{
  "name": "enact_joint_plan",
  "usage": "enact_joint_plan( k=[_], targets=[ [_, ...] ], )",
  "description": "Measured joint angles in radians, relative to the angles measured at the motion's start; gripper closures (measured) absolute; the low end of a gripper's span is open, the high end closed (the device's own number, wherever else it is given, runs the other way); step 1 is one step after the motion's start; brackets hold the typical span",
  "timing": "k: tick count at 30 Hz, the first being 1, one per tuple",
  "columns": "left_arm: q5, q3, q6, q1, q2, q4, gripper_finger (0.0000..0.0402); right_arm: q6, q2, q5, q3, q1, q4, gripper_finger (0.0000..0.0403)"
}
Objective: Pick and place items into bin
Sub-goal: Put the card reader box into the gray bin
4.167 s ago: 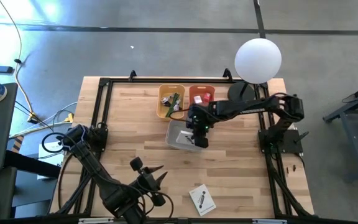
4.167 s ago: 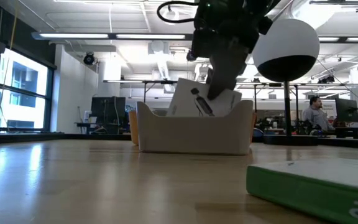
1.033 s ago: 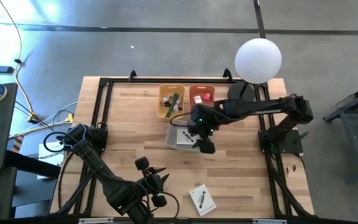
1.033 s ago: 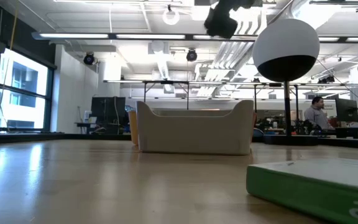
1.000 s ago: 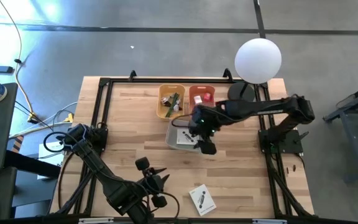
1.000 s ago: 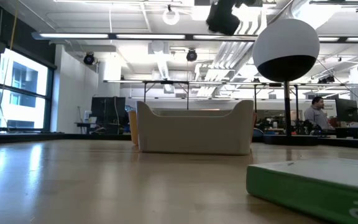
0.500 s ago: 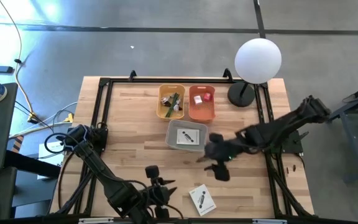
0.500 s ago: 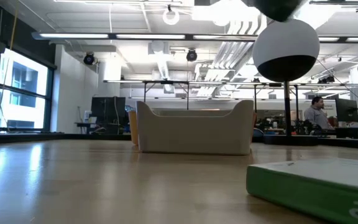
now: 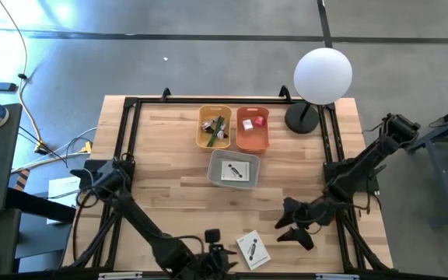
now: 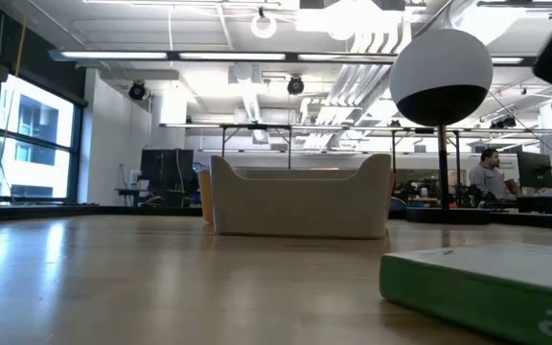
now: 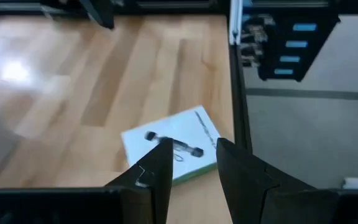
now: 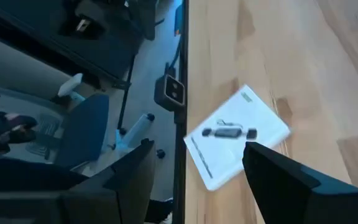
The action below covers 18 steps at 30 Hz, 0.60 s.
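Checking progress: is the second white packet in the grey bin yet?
No, that white packet lies on the table's near edge, away from the grey bin.

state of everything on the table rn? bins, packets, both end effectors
Grey bin: holds one white packet, lying flat.
Second white packet: loose on the table, near the front edge.
Yellow bin: holds small items.
Orange bin: holds cubes.
Left end effector: empty, beside the loose packet.
Right end effector: open, empty.
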Motion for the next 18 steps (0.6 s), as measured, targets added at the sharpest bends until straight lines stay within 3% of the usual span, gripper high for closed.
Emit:
enact_joint_plan(
  k=[5, 10, 18],
  targets=[
    [0.093, 0.0, 0.002, 0.042, 0.038, 0.061, 0.0289, 0.043, 0.001, 0.059, -0.038, 0.057, 0.05, 0.0172],
    [0.196, 0.0, -0.019, 0.106, 0.039, 0.055, 0.0289, 0.045, 0.04, 0.053, -0.047, 0.072, 0.073, 0.0172],
    [0.49, 0.0, -0.047, 0.221, 0.039, 0.037, 0.0289, 0.055, 0.125, 0.025, -0.047, 0.072, 0.074, 0.0172]
  ],
)
